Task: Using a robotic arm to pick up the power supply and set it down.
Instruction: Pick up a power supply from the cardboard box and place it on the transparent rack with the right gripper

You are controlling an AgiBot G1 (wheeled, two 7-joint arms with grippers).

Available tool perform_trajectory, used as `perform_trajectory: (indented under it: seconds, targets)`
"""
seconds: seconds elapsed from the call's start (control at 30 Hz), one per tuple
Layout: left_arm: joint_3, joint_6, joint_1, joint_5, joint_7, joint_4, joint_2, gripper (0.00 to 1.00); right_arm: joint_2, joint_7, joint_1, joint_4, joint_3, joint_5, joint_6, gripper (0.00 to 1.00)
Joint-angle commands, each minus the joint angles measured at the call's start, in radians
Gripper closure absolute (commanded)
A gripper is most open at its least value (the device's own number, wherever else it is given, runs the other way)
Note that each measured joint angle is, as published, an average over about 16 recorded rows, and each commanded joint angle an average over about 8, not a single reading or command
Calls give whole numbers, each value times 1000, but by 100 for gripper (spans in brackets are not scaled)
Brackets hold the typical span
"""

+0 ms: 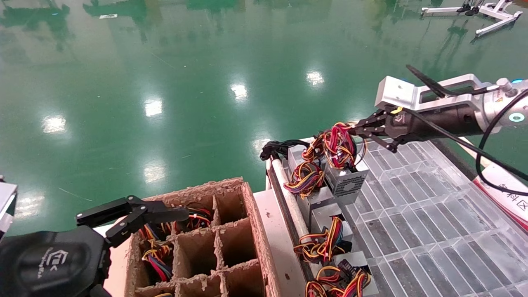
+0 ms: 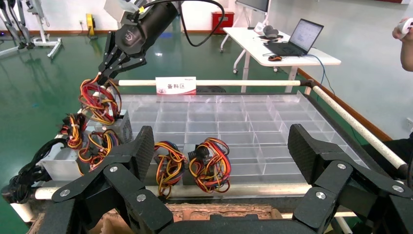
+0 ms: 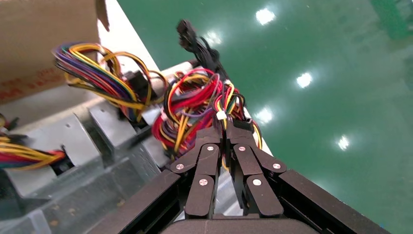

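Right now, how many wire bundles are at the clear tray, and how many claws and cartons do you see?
Wire bundles at tray: 5
Claws, left claw and right claw: 2
Cartons: 1
Total: 8

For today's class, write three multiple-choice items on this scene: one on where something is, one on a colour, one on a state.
1. Where is the left pincer?
A. Over the cardboard divider box
B. Over the clear tray
C. On the floor

2. Which colour leads in the wire bundle held by the right pincer?
A. Green
B. Red
C. White

3. What is the right pincer's state?
A. Wide open
B. Out of view
C. Shut on the bundle

Answers: 1 A, the head view shows it above the cardboard divider box. 2 B, red strands dominate. 3 C, its fingers pinch the wires of the power supply.
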Motion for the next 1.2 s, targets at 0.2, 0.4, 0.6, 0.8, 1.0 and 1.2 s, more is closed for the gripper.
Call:
perform_trajectory:
  seconds: [0.2, 0.4, 0.6, 0.8, 1.0, 1.2]
  targets:
    - [0, 0, 0, 0, 0, 0, 0, 0, 7, -40, 19, 16, -15, -22, 7, 100]
    - [0, 0, 0, 0, 0, 0, 0, 0, 4, -108, 32, 45, -22, -32, -32, 100]
    - [0, 0, 0, 0, 0, 0, 0, 0, 1, -163, 35, 48, -26, -38, -50, 100]
    - [0, 0, 0, 0, 0, 0, 0, 0, 0, -201, 55, 43, -31, -46, -55, 100]
    - [0, 0, 0, 0, 0, 0, 0, 0, 1, -223, 70, 33, -43, -64, -64, 100]
    - [1, 0, 0, 0, 0, 0, 0, 0, -2, -240, 58, 24, -53, -77, -76, 100]
